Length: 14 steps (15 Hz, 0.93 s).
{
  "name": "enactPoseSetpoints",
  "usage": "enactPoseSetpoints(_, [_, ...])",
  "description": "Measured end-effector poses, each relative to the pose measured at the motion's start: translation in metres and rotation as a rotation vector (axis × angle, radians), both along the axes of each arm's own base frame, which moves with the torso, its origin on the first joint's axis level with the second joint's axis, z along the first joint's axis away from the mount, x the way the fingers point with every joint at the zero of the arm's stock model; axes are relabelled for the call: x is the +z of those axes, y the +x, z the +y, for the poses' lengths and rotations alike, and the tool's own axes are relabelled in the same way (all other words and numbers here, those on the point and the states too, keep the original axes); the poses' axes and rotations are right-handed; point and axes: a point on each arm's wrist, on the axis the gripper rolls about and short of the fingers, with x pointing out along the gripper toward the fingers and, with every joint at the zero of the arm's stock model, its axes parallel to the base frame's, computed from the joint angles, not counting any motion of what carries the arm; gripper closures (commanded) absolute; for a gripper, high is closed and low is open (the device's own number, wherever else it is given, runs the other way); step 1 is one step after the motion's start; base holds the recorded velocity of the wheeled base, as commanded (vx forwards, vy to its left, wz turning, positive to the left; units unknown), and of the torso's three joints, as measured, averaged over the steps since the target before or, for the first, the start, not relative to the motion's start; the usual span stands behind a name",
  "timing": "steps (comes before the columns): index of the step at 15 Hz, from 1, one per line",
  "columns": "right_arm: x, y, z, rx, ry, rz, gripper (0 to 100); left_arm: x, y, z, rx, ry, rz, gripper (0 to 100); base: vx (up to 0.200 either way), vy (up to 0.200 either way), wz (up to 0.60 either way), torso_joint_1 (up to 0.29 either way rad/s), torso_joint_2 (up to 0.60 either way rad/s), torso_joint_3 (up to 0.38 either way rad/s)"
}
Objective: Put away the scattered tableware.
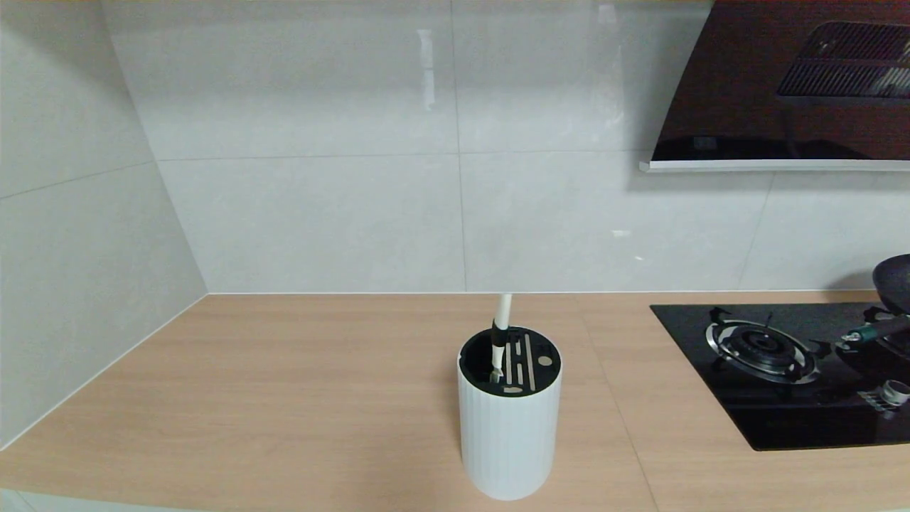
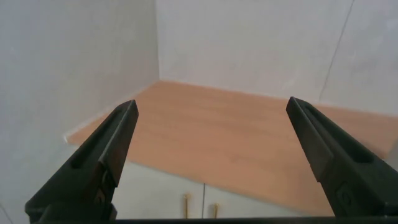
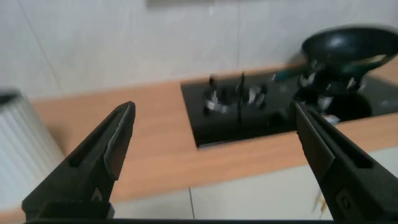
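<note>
Ribbed white holder (image 1: 509, 427) is standing upright on the wooden countertop (image 1: 284, 398), close to its front edge. This is the reference point for the rest.

- White-handled utensil (image 1: 501, 316) is sitting in a slot on the robot's-left side of the holder's black top. Its handle is sticking up and leaning slightly toward the tiled wall (image 1: 320, 213) behind the holder. The working end is hiding inside the slot, so I cannot tell what kind it is.
- Black gas hob (image 1: 782, 370) is lying well to the right of the holder, set into the countertop. A dark pan (image 1: 897, 281) is sitting on the hob's far right side.
- Range hood (image 1: 782, 92) is hanging above the hob, up and right of the holder.
- Left gripper (image 2: 211, 106) is hovering with fingers spread wide and nothing between them. It is looking over the countertop's edge and pale cabinet doors (image 2: 186, 196).
- Right gripper (image 3: 213, 107) is likewise gaping wide and carrying nothing. The holder (image 3: 18, 149) is showing beside one finger, and the hob (image 3: 249, 112) and pan (image 3: 348, 46) are lying beyond.
</note>
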Motion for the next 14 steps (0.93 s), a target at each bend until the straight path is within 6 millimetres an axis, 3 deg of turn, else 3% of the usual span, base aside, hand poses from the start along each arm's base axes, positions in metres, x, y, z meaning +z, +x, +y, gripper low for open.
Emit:
enactPoseSetpoints(4, [-0.014,0.006,0.003,0.12,-0.018,0.02,0,-0.03,0.013,-0.003,-0.123,0.006,0.06,0,0.0,0.0,0.0,0.0,0.0,0.0])
enactPoseSetpoints(8, [-0.02,0.006,0.004,0.205,-0.016,0.063,0,-0.037,0.015,-0.006,-0.264,0.045,0.108,0,0.0,0.0,0.0,0.0,0.0,0.0])
enactPoseSetpoints(14, [-0.021,0.006,0.004,0.207,-0.015,0.067,0,-0.038,0.015,-0.006,-0.286,0.005,0.105,0,0.0,0.0,0.0,0.0,0.0,0.0])
